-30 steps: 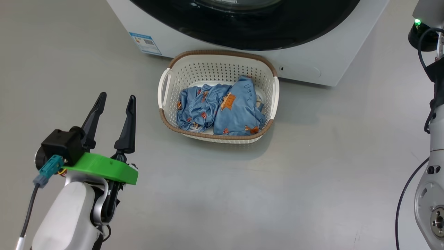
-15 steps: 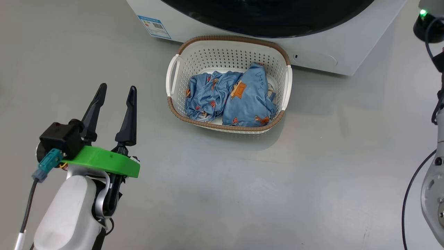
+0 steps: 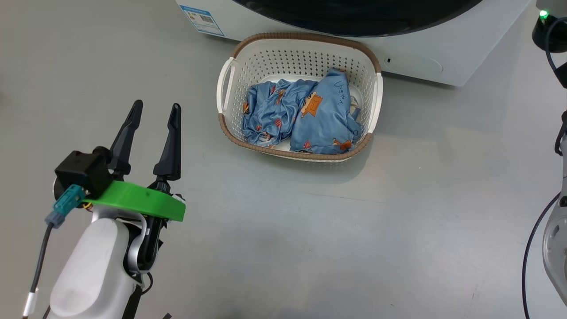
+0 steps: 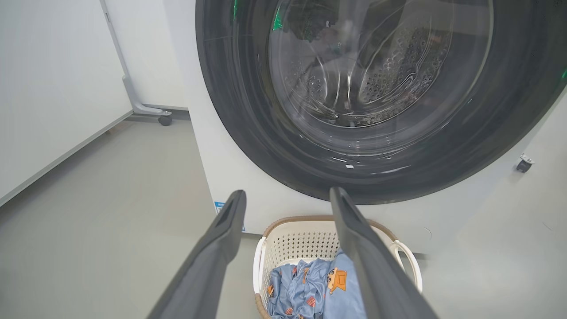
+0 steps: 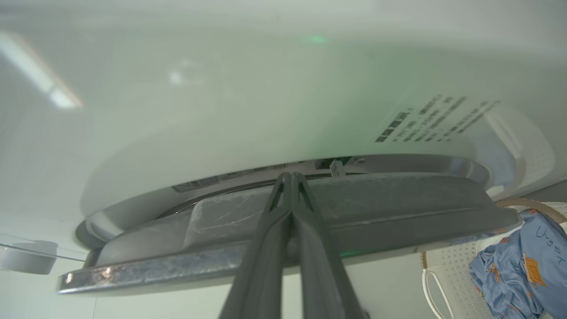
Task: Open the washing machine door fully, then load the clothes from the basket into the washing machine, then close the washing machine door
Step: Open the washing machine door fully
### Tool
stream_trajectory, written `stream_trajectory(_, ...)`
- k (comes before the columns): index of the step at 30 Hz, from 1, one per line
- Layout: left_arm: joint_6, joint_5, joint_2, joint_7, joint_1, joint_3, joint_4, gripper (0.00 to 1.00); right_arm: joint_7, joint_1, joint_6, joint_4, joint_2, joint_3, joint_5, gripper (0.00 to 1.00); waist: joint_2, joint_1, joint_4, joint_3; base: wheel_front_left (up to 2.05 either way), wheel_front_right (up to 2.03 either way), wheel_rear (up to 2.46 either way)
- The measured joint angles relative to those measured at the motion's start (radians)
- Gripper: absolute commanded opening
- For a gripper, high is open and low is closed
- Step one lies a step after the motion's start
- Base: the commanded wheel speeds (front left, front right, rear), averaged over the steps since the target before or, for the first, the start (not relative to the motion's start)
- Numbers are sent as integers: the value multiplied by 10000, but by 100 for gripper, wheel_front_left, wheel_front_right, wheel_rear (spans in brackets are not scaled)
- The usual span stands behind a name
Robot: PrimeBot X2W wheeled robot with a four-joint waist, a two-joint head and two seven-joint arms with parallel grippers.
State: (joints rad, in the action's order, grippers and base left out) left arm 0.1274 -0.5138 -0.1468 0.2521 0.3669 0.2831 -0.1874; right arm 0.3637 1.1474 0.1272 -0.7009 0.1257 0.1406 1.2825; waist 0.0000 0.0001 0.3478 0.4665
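Blue clothes (image 3: 301,117) are seen all in the basket (image 3: 305,39), just near the washing machine (image 3: 465,53), so loading is judged not begun; the washing machine door (image 4: 248,110) looks barely opened, the right gripper (image 5: 290,175) pressed shut at its edge, the left gripper (image 3: 157,105) spread wide and empty.

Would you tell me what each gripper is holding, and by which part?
Nothing: the left gripper is open and empty; the right gripper is shut, tips at the washing machine door.
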Motion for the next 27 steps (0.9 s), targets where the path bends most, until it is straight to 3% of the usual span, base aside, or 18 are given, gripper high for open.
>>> stream_trajectory(20, 0, 0, 84, 2, 120, -19, 4, 100, 2, 639, 71, -571, 144, 46, -357, 0, 0, 0, 331, 205, 0, 0, 0)
stream_trajectory(27, 0, 0, 96, 2, 155, -104, 4, 100, 757, 718, 73, -685, 328, -196, -311, 0, 0, 0, 365, 194, 0, 0, 0)
